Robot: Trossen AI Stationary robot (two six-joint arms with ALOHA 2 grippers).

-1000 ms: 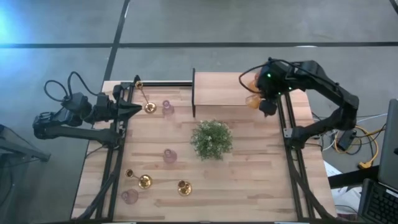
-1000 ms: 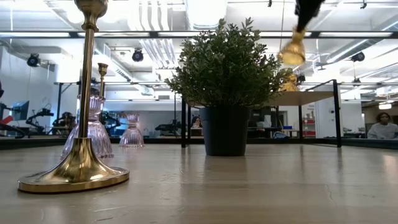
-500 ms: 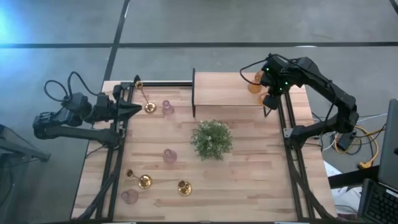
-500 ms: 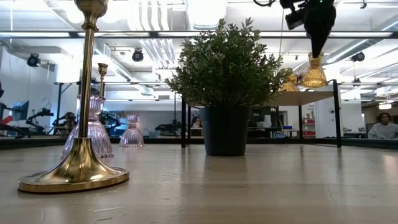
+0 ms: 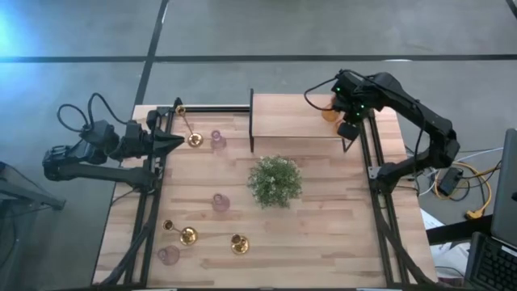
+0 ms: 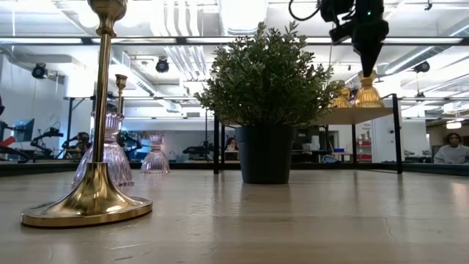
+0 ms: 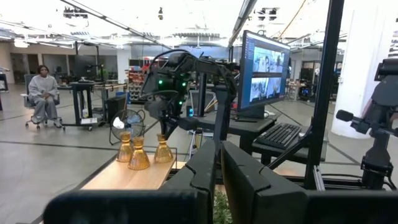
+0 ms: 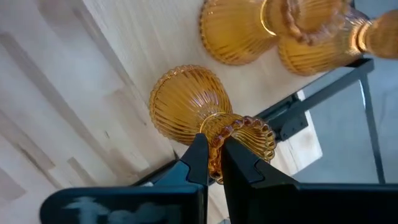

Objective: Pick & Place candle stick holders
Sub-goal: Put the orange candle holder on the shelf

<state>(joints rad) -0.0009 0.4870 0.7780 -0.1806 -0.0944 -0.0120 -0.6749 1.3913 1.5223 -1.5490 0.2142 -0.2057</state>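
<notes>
My right gripper is over the raised wooden shelf at the table's far right and is shut on an amber glass holder. Two more amber holders stand on the shelf just beyond it. All three show in the left wrist view. Three brass holders and three pink glass ones stand on the table's left half. My left gripper waits shut and empty at the table's left edge. My right gripper pinches the amber holder's thin cup wall, at its beaded rim, between its two fingers. The fingers come from above, pointing down. The holder stands upright below them, its wide base at the shelf top near the shelf's right end.
A bushy green plant in a dark pot stands mid-table in front of the shelf. The shelf's dark upright panel and a black rail lie along the far edge. Bare wood shows at the table's near right.
My right gripper has carried the amber holder from the shelf's near edge toward the table's far edge and gone down. The holder, tilted and high a second ago, is now upright at shelf level beside the two others.
</notes>
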